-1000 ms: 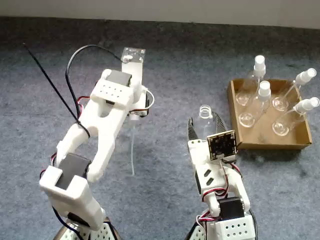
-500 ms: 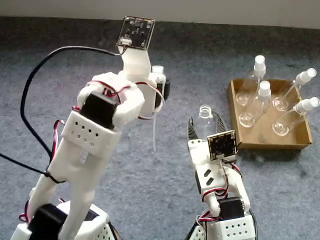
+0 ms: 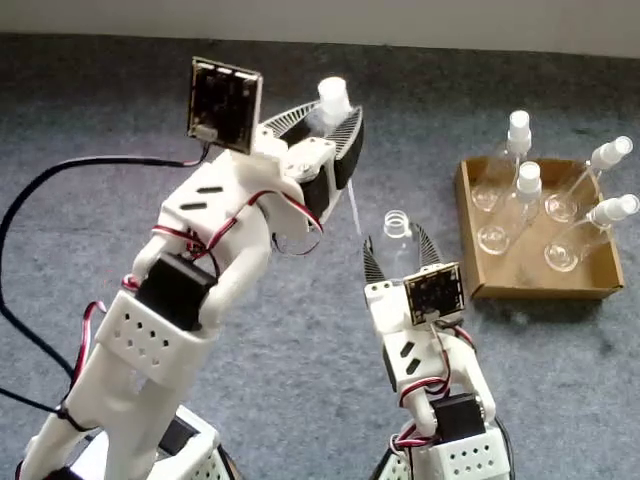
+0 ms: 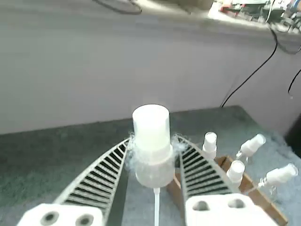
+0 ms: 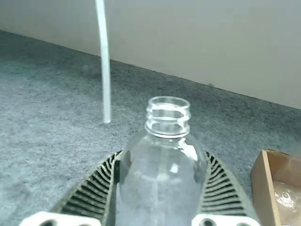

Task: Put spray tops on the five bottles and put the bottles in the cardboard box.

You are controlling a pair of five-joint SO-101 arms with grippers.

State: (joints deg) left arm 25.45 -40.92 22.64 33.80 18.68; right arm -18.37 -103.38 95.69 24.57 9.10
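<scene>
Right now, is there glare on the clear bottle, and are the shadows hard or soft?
Right wrist view: a few small bright glints on the clear plastic bottle, no broad glare. High view: only a soft, faint shadow along the brown cardboard box. Left wrist view: the white spray top is evenly lit.

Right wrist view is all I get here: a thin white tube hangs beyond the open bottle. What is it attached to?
Observer: The tube belongs to a spray top gripped in the left gripper, off to one side of the open bottle.
Operator: How many bottles are boxed so far?
Observer: Four bottles, each with a spray top on, sit in the cardboard box.
</scene>
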